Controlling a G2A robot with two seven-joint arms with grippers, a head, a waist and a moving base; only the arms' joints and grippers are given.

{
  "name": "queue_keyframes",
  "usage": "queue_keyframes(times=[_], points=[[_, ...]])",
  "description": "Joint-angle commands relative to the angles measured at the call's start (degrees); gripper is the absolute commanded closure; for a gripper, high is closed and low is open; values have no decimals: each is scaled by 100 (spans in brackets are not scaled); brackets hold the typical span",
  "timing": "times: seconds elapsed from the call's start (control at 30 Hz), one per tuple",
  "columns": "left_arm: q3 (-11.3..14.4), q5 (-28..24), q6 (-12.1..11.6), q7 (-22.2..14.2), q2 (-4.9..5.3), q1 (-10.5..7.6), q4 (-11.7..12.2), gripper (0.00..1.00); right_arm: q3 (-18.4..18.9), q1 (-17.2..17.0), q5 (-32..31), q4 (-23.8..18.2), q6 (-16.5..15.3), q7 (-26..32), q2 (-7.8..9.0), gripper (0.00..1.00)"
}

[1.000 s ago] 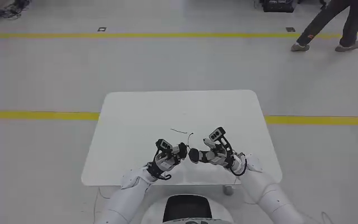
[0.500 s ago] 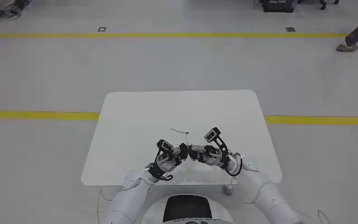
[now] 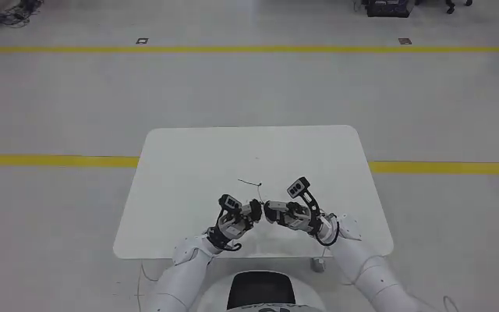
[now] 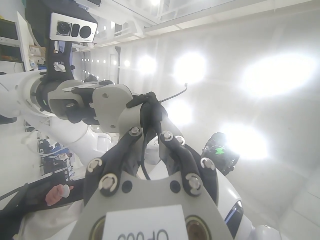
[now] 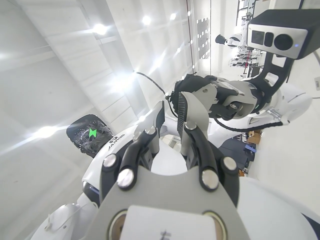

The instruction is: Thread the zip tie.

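A: The white table [image 3: 195, 171] lies below, and both arms meet in the air above its near part. Where is the tie?

B: The left gripper [image 4: 152, 111] is pressed together on the zip tie [image 5: 150, 78], and one thin end sticks out past it. The right gripper [image 5: 170, 108] has its fingers a little apart, with the strap between them.

A: And the danger?

B: I think the strap may bend or slip sideways if the right one closes off-line. Then the threading fails.
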Motion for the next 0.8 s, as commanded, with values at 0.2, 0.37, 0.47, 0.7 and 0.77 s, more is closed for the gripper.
queue_keyframes(times=[0.2, 0.37, 0.47, 0.7, 0.77], points=[[-81, 21, 0, -80, -58, 2, 67, 100, 116, -68, -32, -18, 0, 0, -29, 91], [-100, 67, 0, -109, -91, -4, 96, 100, 111, -56, -69, 11, 0, 0, -42, 92], [-113, 87, 0, -124, -105, -6, 107, 100, 100, -42, -67, 33, 0, 0, -48, 92], [-144, 119, 0, -147, -135, -7, 132, 100, 105, -12, -104, 100, 0, 0, -56, 100], [-149, 124, 0, -151, -142, -9, 138, 100, 123, -15, -124, 110, 0, 0, -58, 100]])
